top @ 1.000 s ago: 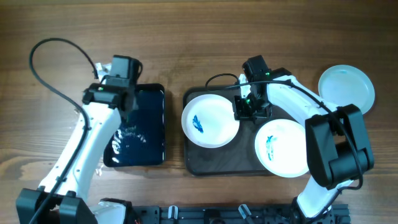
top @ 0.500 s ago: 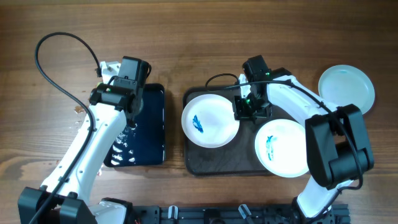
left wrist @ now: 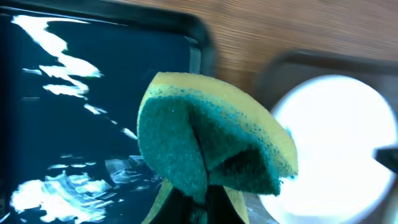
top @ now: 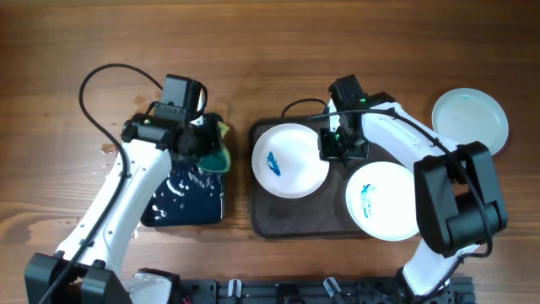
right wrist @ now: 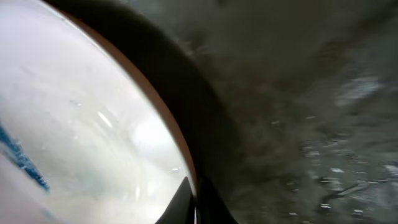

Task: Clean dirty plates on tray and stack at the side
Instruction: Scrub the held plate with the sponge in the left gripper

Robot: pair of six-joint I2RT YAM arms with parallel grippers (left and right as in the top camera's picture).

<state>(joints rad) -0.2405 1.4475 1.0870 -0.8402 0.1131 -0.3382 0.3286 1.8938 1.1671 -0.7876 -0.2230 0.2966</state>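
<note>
On the dark brown tray point(top: 278, 215) lie two dirty plates with blue smears: one at the left point(top: 289, 160) and one at the right point(top: 384, 201). A third plain white plate point(top: 471, 120) lies on the table at the far right. My right gripper point(top: 331, 145) is shut on the right rim of the left plate, seen close in the right wrist view point(right wrist: 93, 124). My left gripper point(top: 202, 145) is shut on a yellow and green sponge point(left wrist: 211, 146), held above the right edge of the black tray point(top: 181, 203), just left of the brown tray.
The glossy black tray point(left wrist: 74, 112) holds water that glints. A black cable loops over the table behind the left arm point(top: 110, 72).
My left gripper has moved right with the sponge, from over the black tray toward the brown tray. The left plate has shifted slightly to the right. The right arm has held its place.
</note>
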